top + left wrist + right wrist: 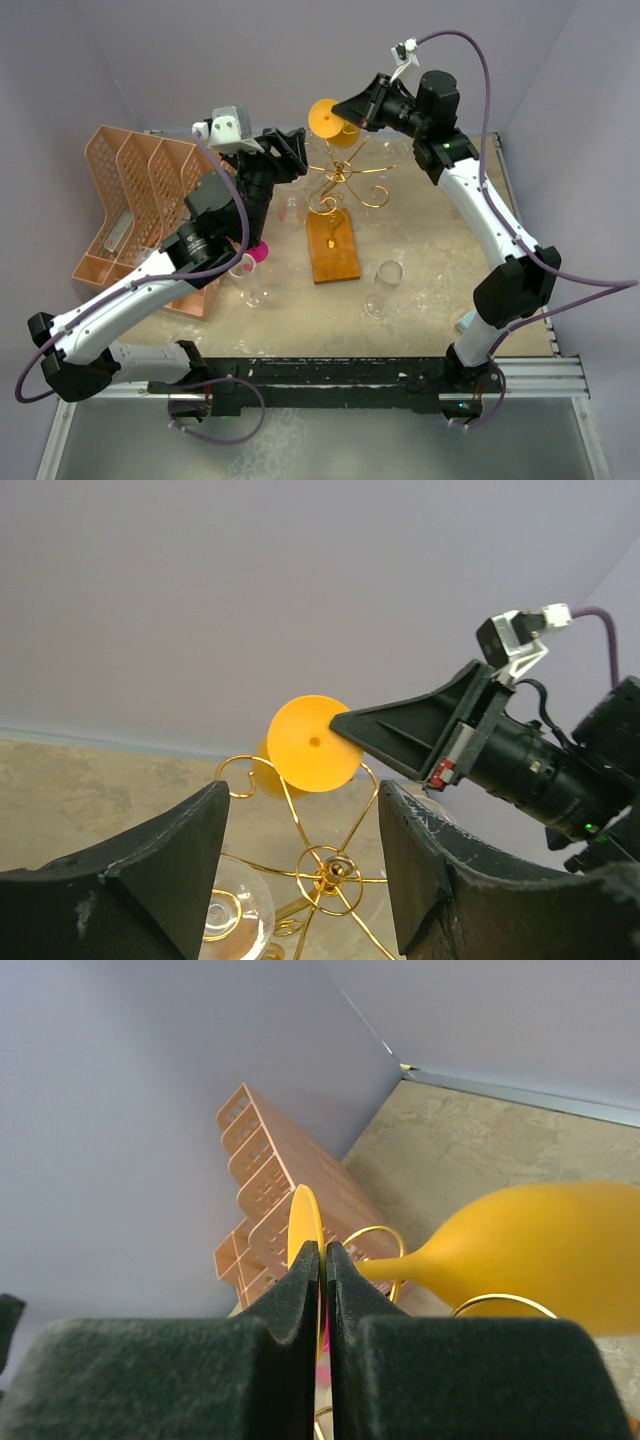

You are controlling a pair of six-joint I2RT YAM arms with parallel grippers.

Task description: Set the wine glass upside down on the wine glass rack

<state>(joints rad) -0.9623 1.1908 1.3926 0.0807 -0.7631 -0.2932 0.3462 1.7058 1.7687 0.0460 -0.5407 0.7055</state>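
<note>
While the right gripper (345, 108) is clamped tight on the foot of the yellow wine glass (325, 117), the glass sits tilted over the wine glass rack (345, 185) mid-bench near the far edge; left gripper (295, 152) partly open, empty, at the rack's left.

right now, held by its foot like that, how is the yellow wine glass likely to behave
The right end effector pinches only the thin foot edge of the yellow wine glass, so it could probably pivot or slip. The bulbous bowl sits out past the grip, likely levering the glass downward.
</note>
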